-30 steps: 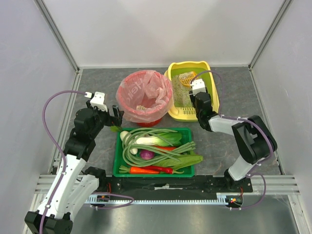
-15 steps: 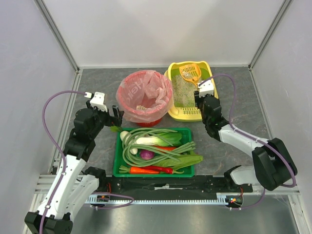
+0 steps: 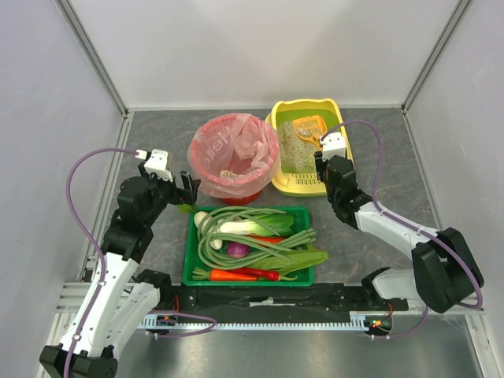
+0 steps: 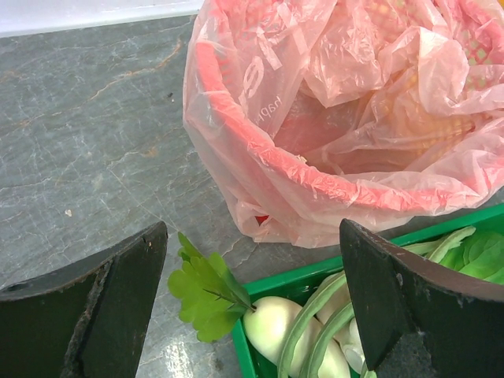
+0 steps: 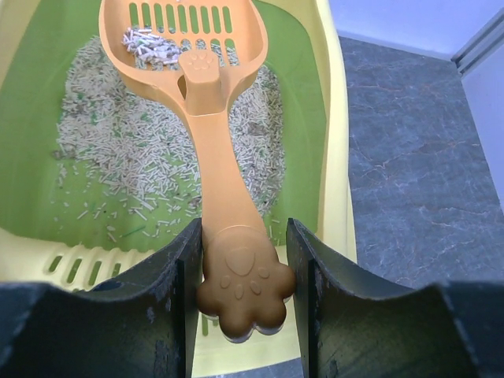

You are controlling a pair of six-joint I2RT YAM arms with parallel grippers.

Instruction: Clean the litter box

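The litter box (image 3: 340,110) (image 5: 334,157) is a yellow tray with a green lining and grey-beige litter, standing at the back right. My right gripper (image 3: 331,152) (image 5: 242,272) is shut on the paw-shaped end of an orange slotted scoop (image 3: 309,126) (image 5: 213,126). The scoop's head hangs over the litter with a small heap of pellets (image 5: 150,45) in it. My left gripper (image 3: 186,187) (image 4: 250,295) stands open, empty, by the near left side of the red bin.
A red bin with a pink bag (image 3: 233,156) (image 4: 331,118) stands left of the litter box. In front of it is a green tray (image 3: 190,260) (image 4: 303,276) full of vegetables, a leaf (image 4: 201,287) hanging over its corner. Grey walls enclose the table.
The right arm has stretched out and the scoop is still at the box's far end, now slightly higher. The left arm has hardly moved.
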